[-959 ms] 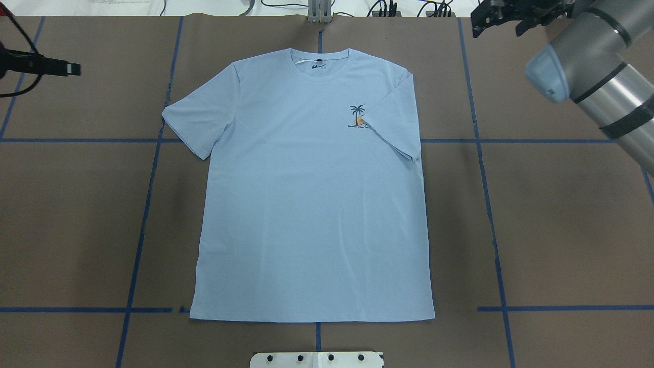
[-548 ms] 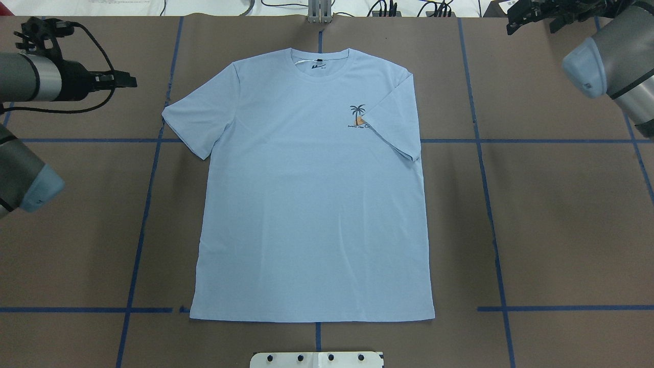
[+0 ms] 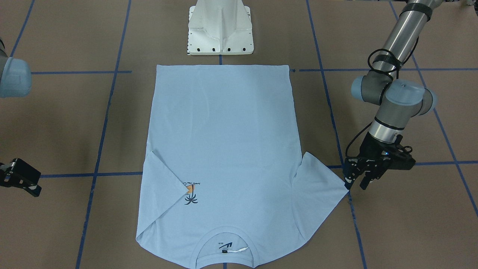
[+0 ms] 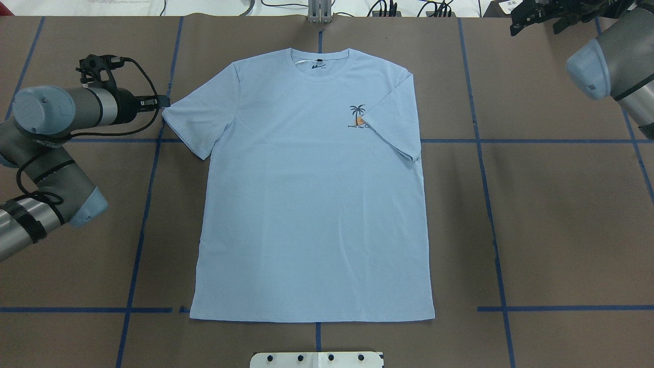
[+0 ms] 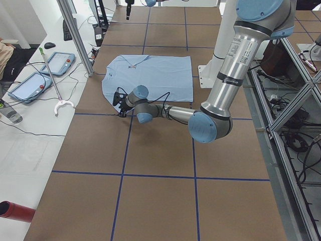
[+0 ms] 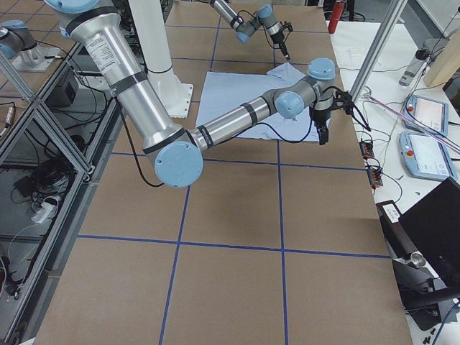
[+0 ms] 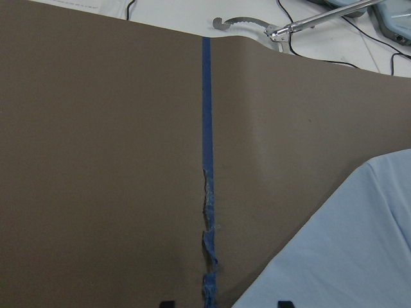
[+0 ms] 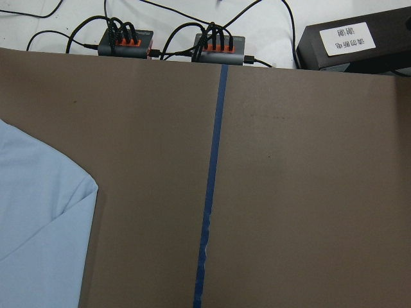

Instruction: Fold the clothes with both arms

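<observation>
Overhead exterior — left claw (image 4: 163,102) reached sleeve (image 4: 196,120).

Robotics lab: teach pendants (image 5: 61,62), alu frame post (image 5: 76,37), tape-gridded table (image 4: 562,204), cable hubs (image 8: 220,48).

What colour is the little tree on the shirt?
The palm print is dark with an orange patch, clearest in the overhead exterior view.

The left arm (image 4: 51,107) reaches out low with its elbow bent, the wrist turned so that the left gripper (image 3: 356,184) points down, jaws parted. The right arm (image 4: 608,61) stretches far forward and outward, the right gripper (image 4: 535,24) pointing down, its fingers spread
</observation>
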`<state>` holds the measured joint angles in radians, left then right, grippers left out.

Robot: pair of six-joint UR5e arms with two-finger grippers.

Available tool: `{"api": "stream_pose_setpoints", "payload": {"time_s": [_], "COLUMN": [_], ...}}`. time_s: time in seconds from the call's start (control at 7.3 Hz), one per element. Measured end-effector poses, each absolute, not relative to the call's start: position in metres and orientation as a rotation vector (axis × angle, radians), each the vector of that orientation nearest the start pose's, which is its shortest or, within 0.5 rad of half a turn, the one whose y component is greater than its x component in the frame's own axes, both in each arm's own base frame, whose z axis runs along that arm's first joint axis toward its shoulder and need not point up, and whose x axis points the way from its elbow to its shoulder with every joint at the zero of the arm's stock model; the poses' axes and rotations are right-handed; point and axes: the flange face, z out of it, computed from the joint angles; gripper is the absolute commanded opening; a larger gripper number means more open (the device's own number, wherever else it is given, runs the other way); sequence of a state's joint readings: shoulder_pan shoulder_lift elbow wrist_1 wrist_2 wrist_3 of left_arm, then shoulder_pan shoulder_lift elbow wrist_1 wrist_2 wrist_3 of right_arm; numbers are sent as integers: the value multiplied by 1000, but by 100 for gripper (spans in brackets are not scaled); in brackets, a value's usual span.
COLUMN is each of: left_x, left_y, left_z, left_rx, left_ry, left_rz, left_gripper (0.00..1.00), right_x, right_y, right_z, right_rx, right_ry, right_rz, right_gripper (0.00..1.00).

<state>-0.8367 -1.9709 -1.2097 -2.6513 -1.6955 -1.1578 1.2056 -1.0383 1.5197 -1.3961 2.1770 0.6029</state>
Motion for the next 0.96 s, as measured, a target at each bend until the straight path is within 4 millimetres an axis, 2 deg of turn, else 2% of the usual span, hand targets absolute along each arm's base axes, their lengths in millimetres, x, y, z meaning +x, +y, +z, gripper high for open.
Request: {"api": "stream_pose_setpoints", "payload": {"time_s": [0.27,0.41,0.55,0.96], "left_x": [388,390,392,393], "left_y": [-589,-588,-587,-588], "left_z": [496,497,497,492], "left_rx": [562,560,560,564], "left_ry": [966,964,963,968], "left_rz": [-297,-293,-291,-290], "left_gripper": [50,36,0,0], "right_x": [-175,-175,-175,-175], "right_y": [-674,-674,-674,-673], "right_z": [352,352,352,353], "right_rx": [290,290,290,289], "right_ry": [-810,-810,-809,-809], "right_rz": [25,25,25,26], "right_gripper": [100,100,100,100]}}
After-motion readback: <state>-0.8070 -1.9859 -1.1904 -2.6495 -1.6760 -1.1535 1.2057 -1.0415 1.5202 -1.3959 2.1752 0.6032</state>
